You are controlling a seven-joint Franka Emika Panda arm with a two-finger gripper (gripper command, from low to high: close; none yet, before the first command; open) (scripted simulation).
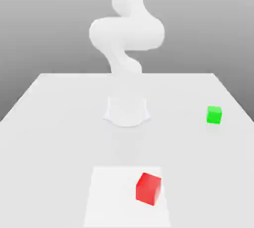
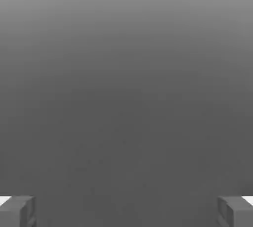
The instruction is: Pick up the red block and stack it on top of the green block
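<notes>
Exterior view, left to right: white jointed robot arm (image 1: 127, 33) upright on the pale flat table (image 1: 54, 137); matte red cube (image 1: 148, 189) nearer the camera, on the right part of a white square patch (image 1: 106, 197), turned at an angle; matte green cube (image 1: 214, 114) well apart, near the exterior view's right edge. Step in hand, my read: reach for red. Match the twist to its faces, centre, descend straight. Two-finger tool (image 2: 126, 212): wide open, nothing between the fingers, touching nothing visible.
</notes>
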